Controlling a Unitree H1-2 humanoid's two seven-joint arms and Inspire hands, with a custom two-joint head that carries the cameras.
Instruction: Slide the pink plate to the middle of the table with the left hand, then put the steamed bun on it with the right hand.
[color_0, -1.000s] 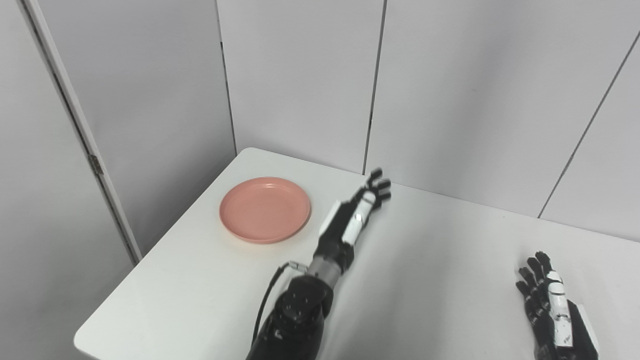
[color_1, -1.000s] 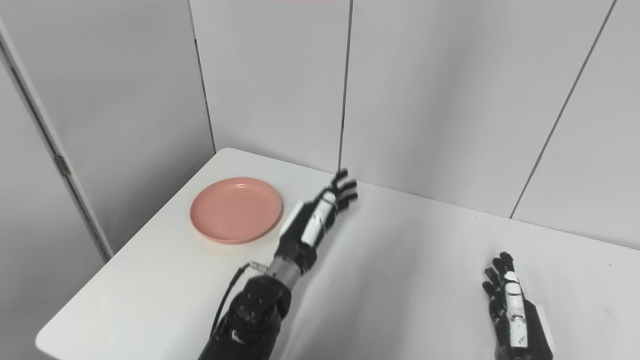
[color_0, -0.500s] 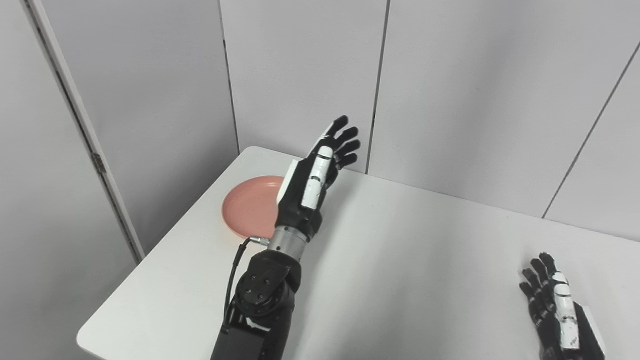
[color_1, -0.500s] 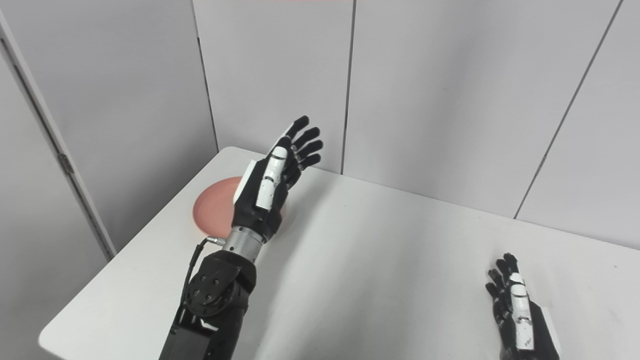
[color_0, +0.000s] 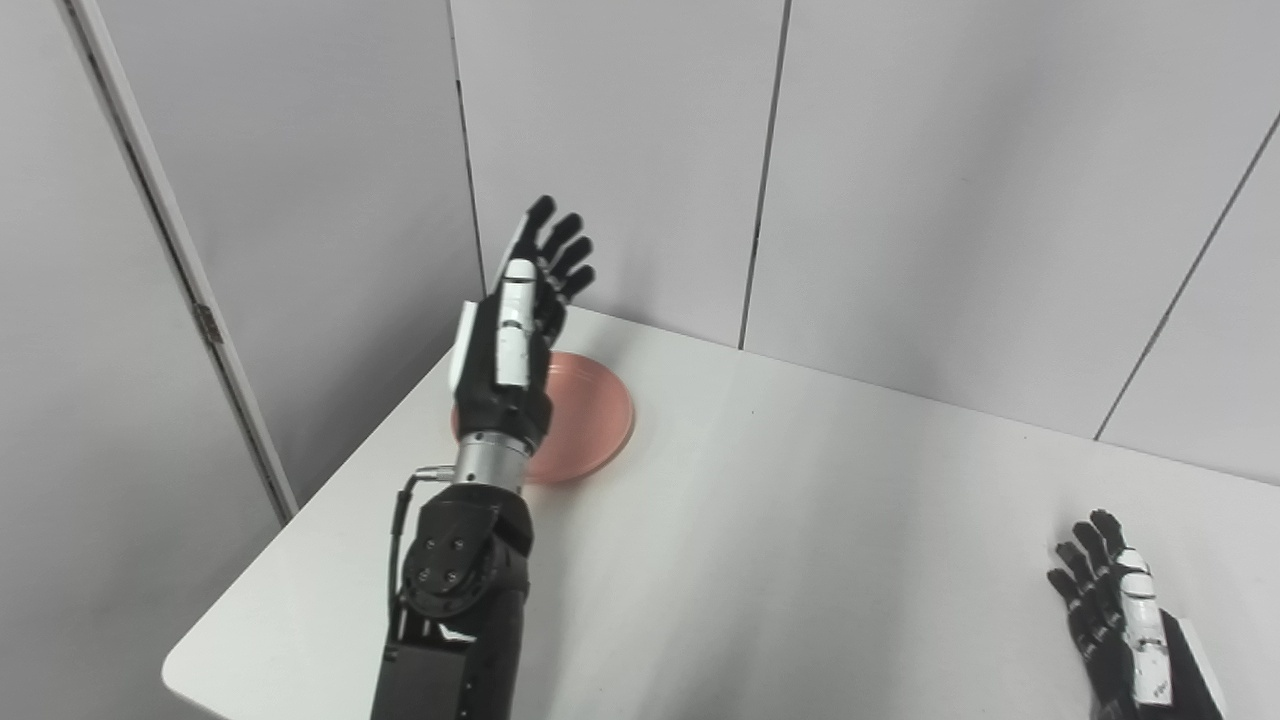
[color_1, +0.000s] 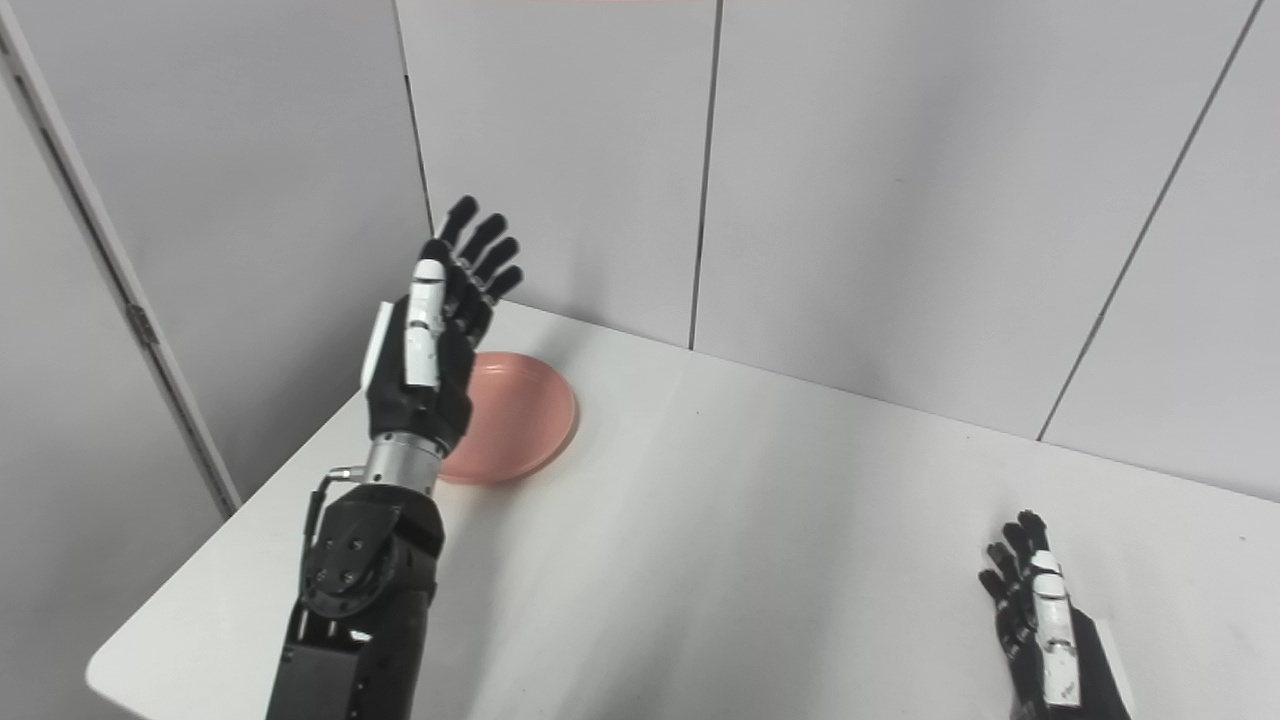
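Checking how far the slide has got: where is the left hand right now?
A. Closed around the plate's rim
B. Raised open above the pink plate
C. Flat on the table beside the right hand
B: the left hand is raised, fingers spread, over the pink plate.

White bench (color_0: 820, 520), rounded near-left corner. Grey panel walls (color_0: 960, 190) behind with dark vertical seams; hinged panel (color_0: 100, 400) at left.

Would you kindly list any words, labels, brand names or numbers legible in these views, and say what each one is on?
None can be read.
Right robot hand: a small dark mark on its white back panel, too small to read.
Left robot hand, pink plate, table: no text visible.
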